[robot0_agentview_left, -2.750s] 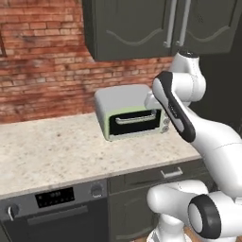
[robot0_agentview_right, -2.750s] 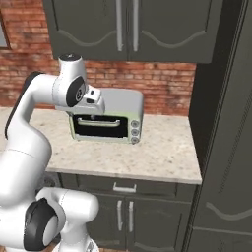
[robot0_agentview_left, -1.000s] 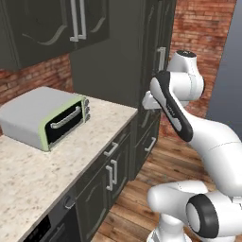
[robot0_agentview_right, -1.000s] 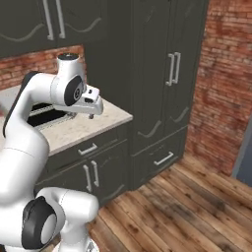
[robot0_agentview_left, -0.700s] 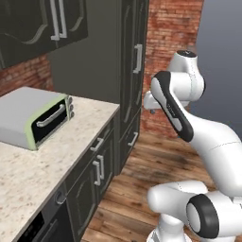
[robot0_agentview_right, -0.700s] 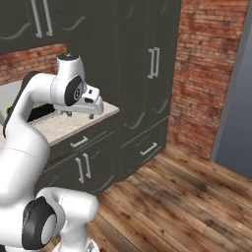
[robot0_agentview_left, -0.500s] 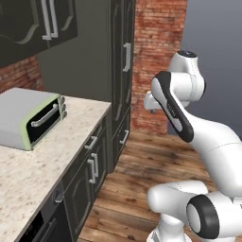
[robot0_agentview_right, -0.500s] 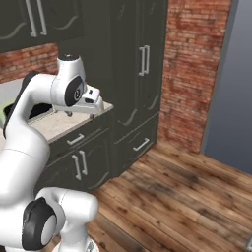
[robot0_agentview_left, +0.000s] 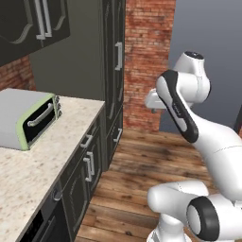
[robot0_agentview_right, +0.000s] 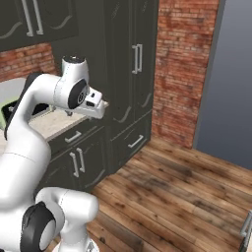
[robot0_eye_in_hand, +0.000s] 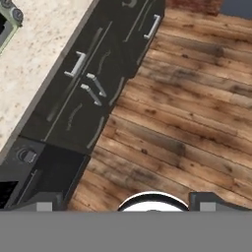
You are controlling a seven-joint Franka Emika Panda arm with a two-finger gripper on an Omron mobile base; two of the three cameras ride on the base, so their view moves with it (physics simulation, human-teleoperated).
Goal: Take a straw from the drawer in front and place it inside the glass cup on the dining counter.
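In the left base view, the end effector hung mid-frame over the wooden floor, its opening not visible there. A drawer sat lower left of it. In the right base view, the end effector hovered left of centre, touching nothing. In the hand view, its fingertips stood wide apart, released and empty; the drawer lay upper left.

Toaster oven: grey body, pale green front trim, dark door, left of frame.
Countertop: beige speckled stone, lower left.
Cabinets: dark grey-green, silver handles.
Wall: red brick, upper centre.
Panel: plain blue-grey, upper right.
Floor: brown wood planks, streaked grain.
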